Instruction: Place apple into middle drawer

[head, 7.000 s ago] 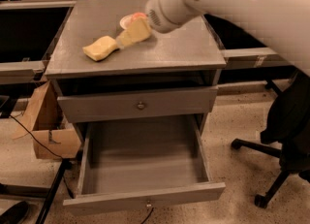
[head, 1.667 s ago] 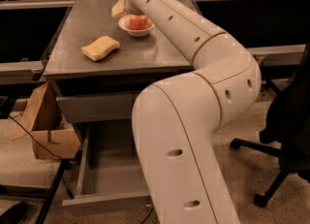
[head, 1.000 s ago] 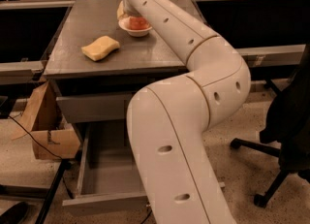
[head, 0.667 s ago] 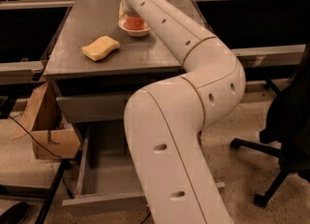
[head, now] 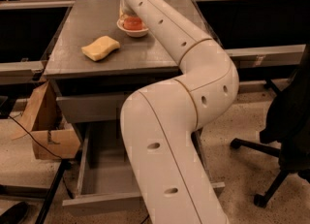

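Note:
The apple (head: 133,23) is red-orange and sits in a white bowl (head: 134,31) at the back of the grey cabinet top (head: 92,29). My gripper (head: 125,11) is at the end of the long white arm, directly over the bowl and down against the apple's left side. The middle drawer (head: 99,169) is pulled open below, its grey tray partly hidden behind my arm.
A yellow sponge (head: 100,48) lies on the cabinet top, left and in front of the bowl. A closed drawer front (head: 87,107) sits above the open one. A cardboard box (head: 46,133) stands on the floor at left, a black office chair (head: 286,136) at right.
My gripper has lowered onto the apple in the bowl. The arm has shifted slightly left. The bowl has shifted slightly left; the sponge and drawer have not moved.

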Controlling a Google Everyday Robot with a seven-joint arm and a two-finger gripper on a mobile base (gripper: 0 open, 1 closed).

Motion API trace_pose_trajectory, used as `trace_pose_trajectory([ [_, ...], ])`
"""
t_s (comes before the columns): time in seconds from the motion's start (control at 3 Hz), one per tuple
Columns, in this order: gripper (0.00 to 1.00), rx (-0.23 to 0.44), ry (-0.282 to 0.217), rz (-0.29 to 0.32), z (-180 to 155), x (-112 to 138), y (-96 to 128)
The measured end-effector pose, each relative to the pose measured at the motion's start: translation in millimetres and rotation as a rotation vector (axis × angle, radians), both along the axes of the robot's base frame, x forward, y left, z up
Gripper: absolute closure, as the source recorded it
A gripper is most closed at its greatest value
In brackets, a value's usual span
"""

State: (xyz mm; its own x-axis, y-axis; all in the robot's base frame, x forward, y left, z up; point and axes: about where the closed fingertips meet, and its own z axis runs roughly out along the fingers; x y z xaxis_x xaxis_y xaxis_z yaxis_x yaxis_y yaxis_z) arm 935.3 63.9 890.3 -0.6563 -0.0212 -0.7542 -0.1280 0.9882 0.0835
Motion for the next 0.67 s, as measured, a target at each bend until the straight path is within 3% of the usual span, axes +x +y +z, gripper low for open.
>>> trace_pose_trajectory([
  [0.67,0.23,-0.012,0.015,0.015,-1.3,-1.7,0.0],
])
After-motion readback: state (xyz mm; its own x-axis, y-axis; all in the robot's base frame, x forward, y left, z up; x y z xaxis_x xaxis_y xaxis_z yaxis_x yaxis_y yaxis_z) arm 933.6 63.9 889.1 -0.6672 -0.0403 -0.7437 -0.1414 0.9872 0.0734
